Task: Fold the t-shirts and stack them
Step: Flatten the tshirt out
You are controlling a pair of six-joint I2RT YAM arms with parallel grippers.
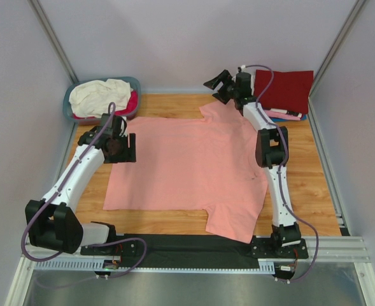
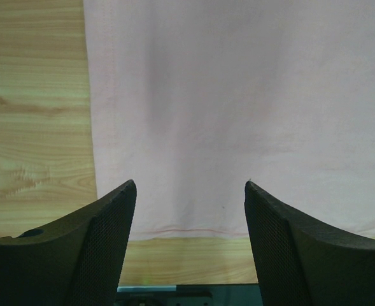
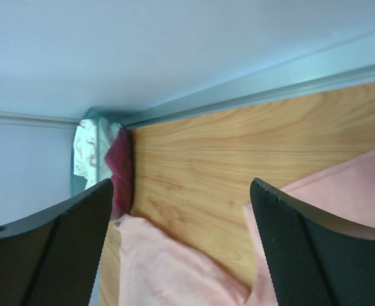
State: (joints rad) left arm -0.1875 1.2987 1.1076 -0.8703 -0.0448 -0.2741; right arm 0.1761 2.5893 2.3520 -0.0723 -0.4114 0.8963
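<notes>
A salmon-pink t-shirt lies spread flat across the wooden table, one sleeve at the far right and one near the front edge. My left gripper hovers over its left hem, open and empty; in the left wrist view the shirt's near edge shows between the fingers. My right gripper is raised above the far sleeve, open with nothing in it. The right wrist view shows pink cloth below the fingers. Folded t-shirts, dark red on top, are stacked at the far right.
A blue-grey basket at the far left corner holds cream-white and magenta cloth. Grey walls enclose the table. A black strip runs along the near edge between the arm bases.
</notes>
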